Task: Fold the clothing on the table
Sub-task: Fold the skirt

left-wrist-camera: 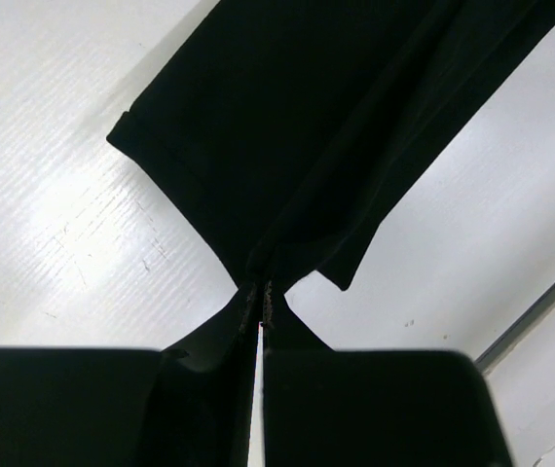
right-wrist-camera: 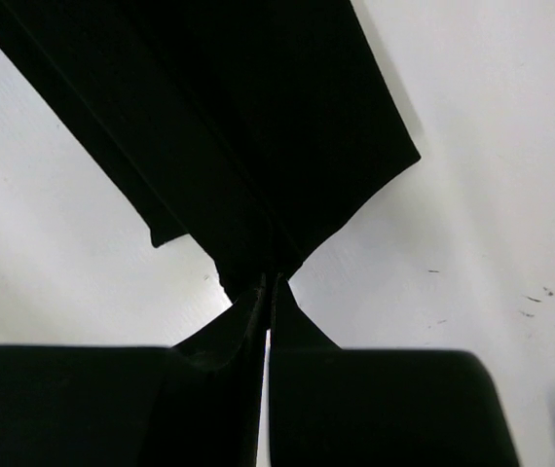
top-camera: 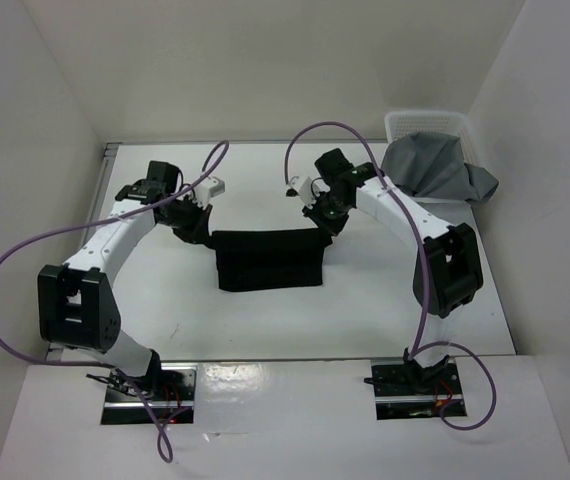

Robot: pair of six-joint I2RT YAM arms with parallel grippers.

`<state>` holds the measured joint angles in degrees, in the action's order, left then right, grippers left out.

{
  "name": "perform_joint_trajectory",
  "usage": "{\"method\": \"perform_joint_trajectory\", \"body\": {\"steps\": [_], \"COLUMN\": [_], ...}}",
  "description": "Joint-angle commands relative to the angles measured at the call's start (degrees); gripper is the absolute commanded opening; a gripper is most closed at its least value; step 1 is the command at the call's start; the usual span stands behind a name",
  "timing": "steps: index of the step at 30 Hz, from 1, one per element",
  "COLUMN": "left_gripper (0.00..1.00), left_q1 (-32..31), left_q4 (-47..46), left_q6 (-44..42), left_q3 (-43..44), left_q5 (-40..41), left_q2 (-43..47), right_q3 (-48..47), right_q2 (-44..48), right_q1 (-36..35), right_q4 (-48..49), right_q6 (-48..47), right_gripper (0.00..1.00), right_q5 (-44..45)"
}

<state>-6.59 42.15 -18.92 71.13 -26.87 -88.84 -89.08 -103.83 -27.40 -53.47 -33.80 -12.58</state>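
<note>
Jaws clenched on both sides: the left jaws pinch one end of the clothing (top-camera: 268, 260), and the right jaws pinch the other end. In the left wrist view, the dark fingers (left-wrist-camera: 204, 375) meet with only a thin slit between them, and a gathered point of black fabric is caught at their tips. The right wrist view shows the same grasp, fingers (right-wrist-camera: 209, 365) closed on a bunched corner.

At the near edge of the worktop (top-camera: 365, 310), two mounting plates (top-camera: 150, 395) carry the arm bases, with purple cables (top-camera: 5, 270) looping out from each. The left arm (top-camera: 115, 235) and the right arm (top-camera: 405, 215) reach forward and bend inward towards each other.

Between them, at mid-worktop, the clothing appears as a plain black, roughly rectangular band spanning from one pair of jaws to the other. Its top corners are drawn up into the grips and its lower edge lies nearer the bases. From the wrist cameras the fabric fans out from each pinch over the white surface; whether all of it rests on the worktop cannot be told.

A metal rail (top-camera: 108, 152) runs along the far left edge. In the far right corner stands a white mesh basket (top-camera: 425, 122), with a grey cloth (top-camera: 435, 170) spilling over its near side.
</note>
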Motion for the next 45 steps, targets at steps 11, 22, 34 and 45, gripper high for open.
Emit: {"method": "perform_joint_trajectory", "body": {"steps": [11,22,34,45], "left_gripper": [0.07,0.21,0.21,0.39], "left_q1": [0.0,0.0,2.8,14.3], "left_q4": [2.8,6.8,4.8,-0.8], "left_q6": [-3.9,-6.9,-3.0,8.7], "left_q3": [-3.5,-7.2,-8.8,-6.4], "left_q5": [1.4,0.8,3.1,-1.1], "left_q2": [4.5,7.8,11.9,16.4], "right_q3": [3.3,6.7,2.7,-4.9], "right_q2": [3.2,2.1,-3.2,-5.6], "right_q1": [-0.6,-4.6,-6.4,-5.8], "right_q4": [-3.3,-9.9,-21.0,-3.2], "right_q6": [-1.7,-5.4,-9.7,2.1], "right_gripper": [0.0,0.16,0.33,0.43], "right_q5": [0.7,0.2,-3.8,-6.3]}}
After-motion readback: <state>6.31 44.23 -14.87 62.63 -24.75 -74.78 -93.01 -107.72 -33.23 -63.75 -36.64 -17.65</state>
